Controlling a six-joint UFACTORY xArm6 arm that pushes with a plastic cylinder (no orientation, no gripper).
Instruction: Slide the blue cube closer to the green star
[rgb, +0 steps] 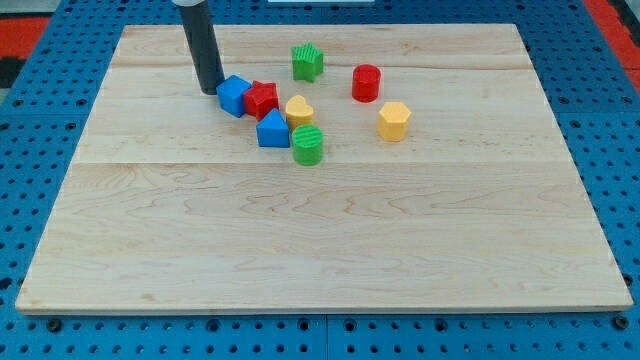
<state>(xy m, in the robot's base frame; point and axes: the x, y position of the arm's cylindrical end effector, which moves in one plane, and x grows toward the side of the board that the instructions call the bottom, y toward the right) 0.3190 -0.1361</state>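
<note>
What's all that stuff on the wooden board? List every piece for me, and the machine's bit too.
blue cube: 1, blue, upper left of the cluster, touching the red star.
red star: 1, red, just right of the blue cube.
yellow heart: 1, yellow, right of the red star.
blue wedge: 1, blue, below the red star.
green cylinder: 1, green, lowest of the cluster.
green star: 1, green, near the view's top, apart from the cluster.
red cylinder: 1, red, right of the green star.
yellow hexagon: 1, yellow, farthest right.
board: 1, pale wood, on a blue pegboard.
my tip: 1, dark rod, right against the blue cube's left side.
</note>
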